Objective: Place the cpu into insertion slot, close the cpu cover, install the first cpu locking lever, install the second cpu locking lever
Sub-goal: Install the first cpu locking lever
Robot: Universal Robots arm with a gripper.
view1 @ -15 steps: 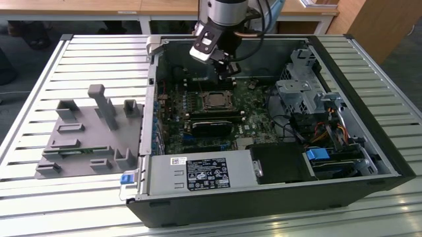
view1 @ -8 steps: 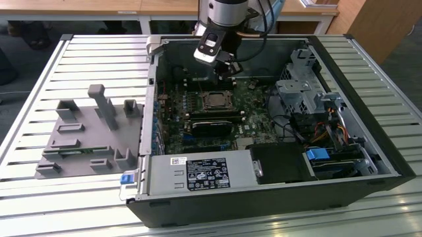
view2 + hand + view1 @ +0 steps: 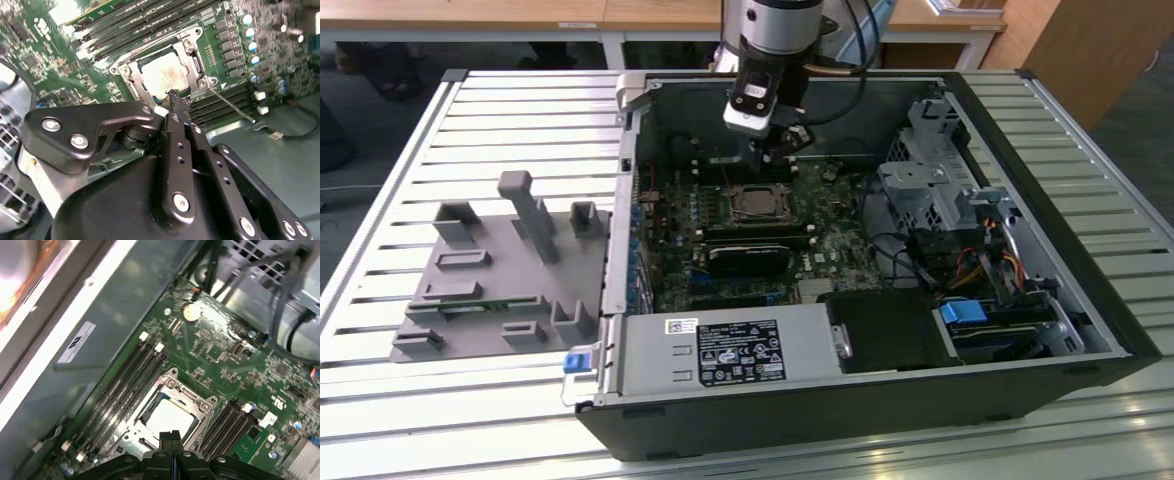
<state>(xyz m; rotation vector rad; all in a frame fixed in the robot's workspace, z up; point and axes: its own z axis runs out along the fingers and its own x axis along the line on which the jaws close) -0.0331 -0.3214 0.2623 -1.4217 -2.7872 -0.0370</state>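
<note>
Now the hand (image 3: pixel 177 101), pinched closed and empty, hangs by the cover (image 3: pixel 196 59) framing the seated cpu (image 3: pixel 162 75), thin stiff metal, best pressed at its rim.

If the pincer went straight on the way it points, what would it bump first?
Most likely the edge of the cpu cover, the metal frame around the cpu. The pincer points down right at that edge, though its height above is hard to judge.

One cpu (image 3: pixel 167 417), one cpu cover (image 3: pixel 187 394), one power supply box (image 3: pixel 720 350), one grey parts holder (image 3: pixel 494 290) and one computer case (image 3: pixel 854 410).
</note>
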